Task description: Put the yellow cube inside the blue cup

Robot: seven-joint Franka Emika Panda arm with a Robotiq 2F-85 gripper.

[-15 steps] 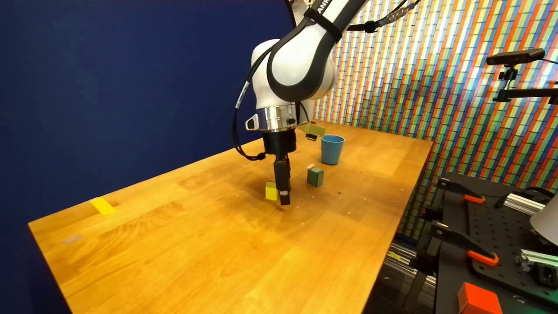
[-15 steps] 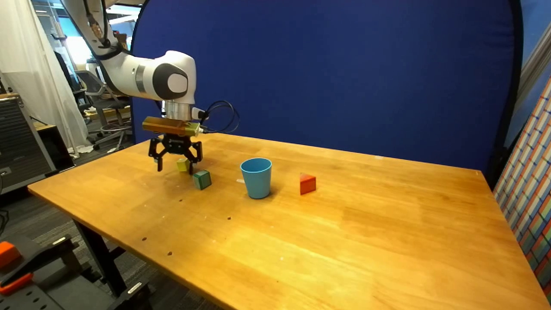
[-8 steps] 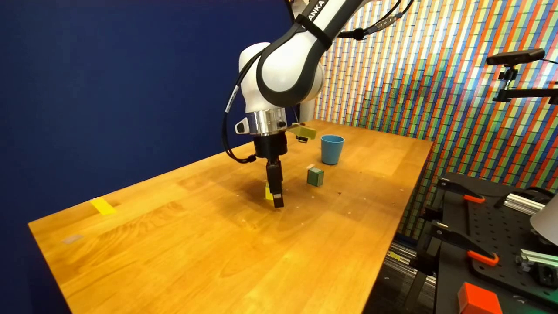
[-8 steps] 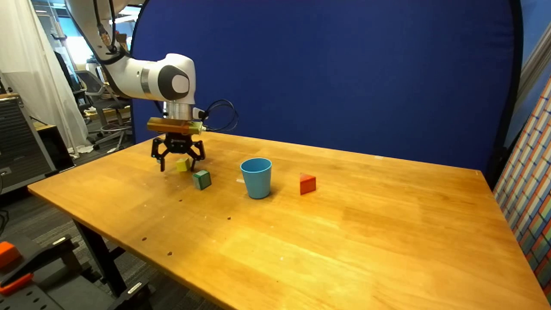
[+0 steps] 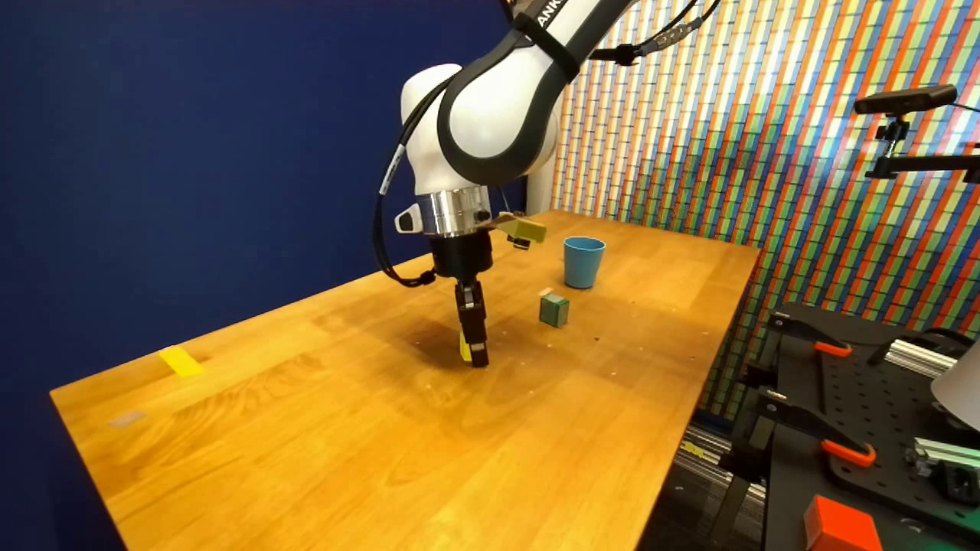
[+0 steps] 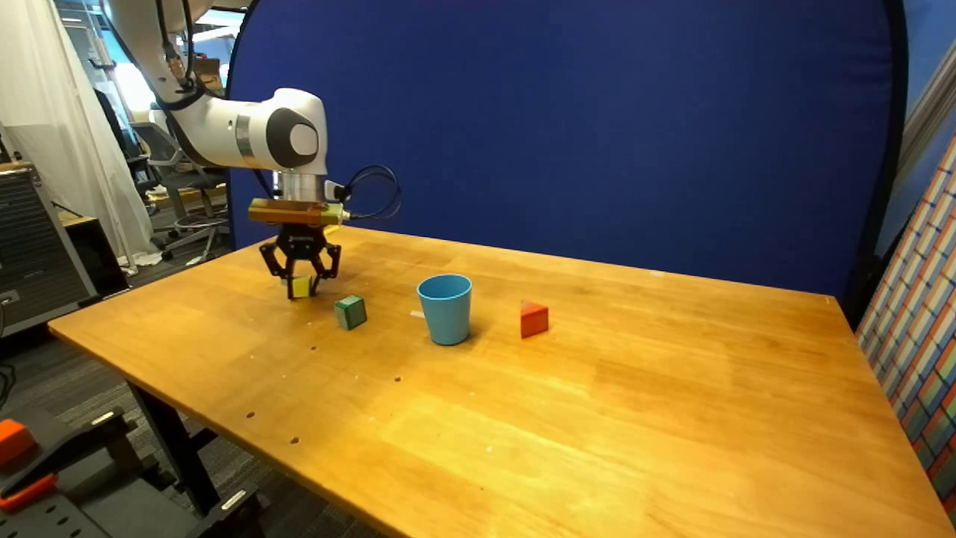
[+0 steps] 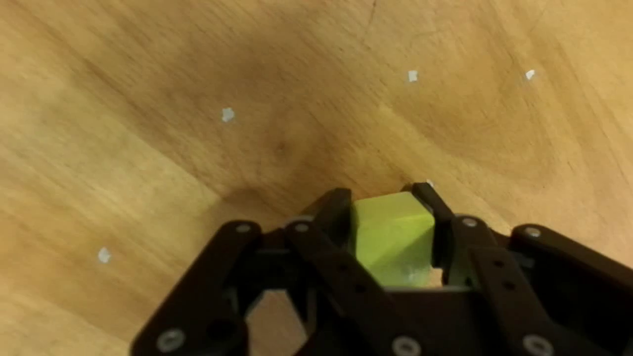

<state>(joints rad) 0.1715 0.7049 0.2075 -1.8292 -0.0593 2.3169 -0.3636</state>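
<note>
In an exterior view, the Robotiq gripper (image 6: 302,294), earlier spread around the yellow cube (image 6: 301,287), has drawn in on it; both stand farther left of the unmoved blue cup (image 6: 447,314), the dark green cube (image 6: 351,312) lying between. In an exterior view, a finger (image 5: 472,321) hides most of the yellow cube, also farther from the cup. In the wrist view, both fingertips (image 7: 339,212) grip the cube's sides.
</note>
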